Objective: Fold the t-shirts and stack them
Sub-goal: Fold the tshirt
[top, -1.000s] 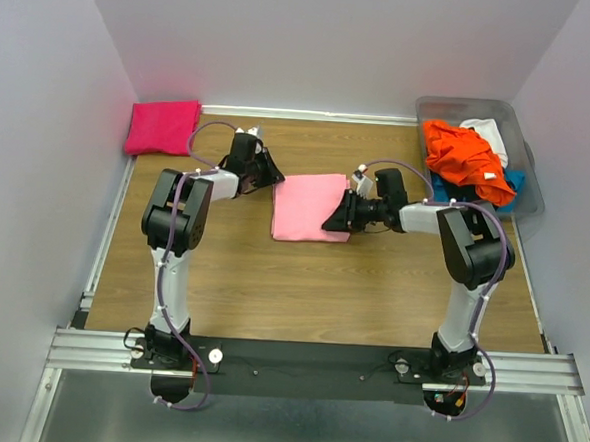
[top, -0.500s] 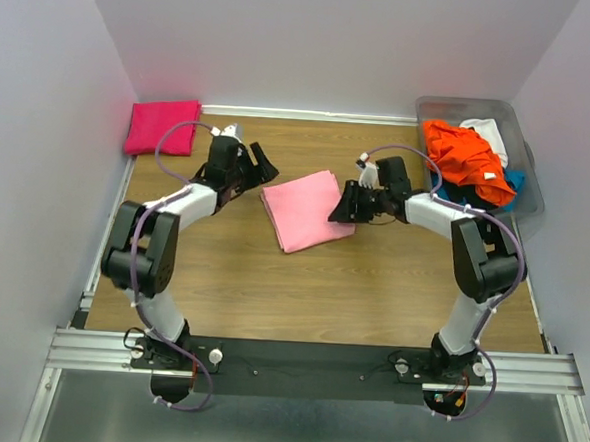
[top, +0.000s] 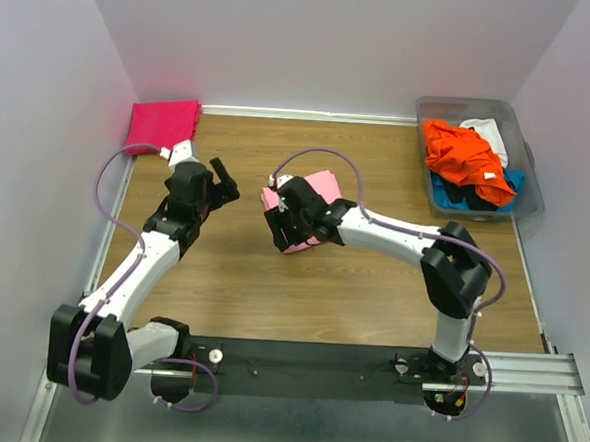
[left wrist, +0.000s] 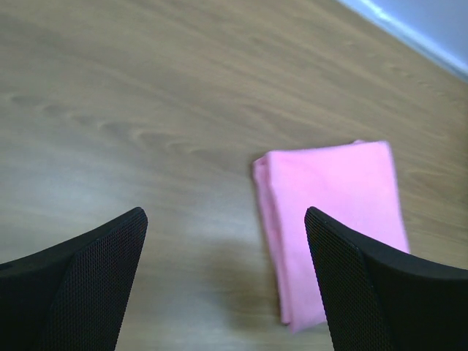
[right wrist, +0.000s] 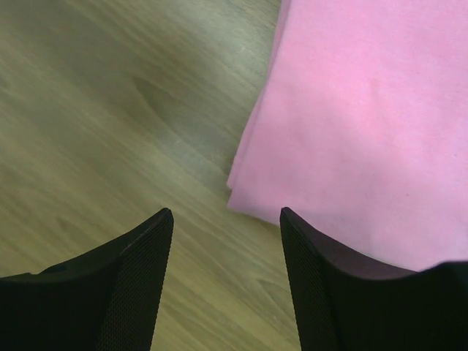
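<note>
A folded light pink t-shirt lies flat in the middle of the table, also seen in the left wrist view and the right wrist view. My right gripper hovers over its near-left corner, open, with the shirt's edge and bare wood in view between the fingers. My left gripper stands open a short way left of the shirt, apart from it, nothing between its fingers. A folded magenta t-shirt lies in the far left corner.
A clear plastic bin at the far right holds orange, white, blue and black shirts in a heap. Purple-grey walls close in the table on the left, far and right sides.
Both grippers have opened and let go of the pink shirt. The left arm drew back to the left. The right arm swung across the shirt to its near-left corner; the shirt turned and shifted slightly.
</note>
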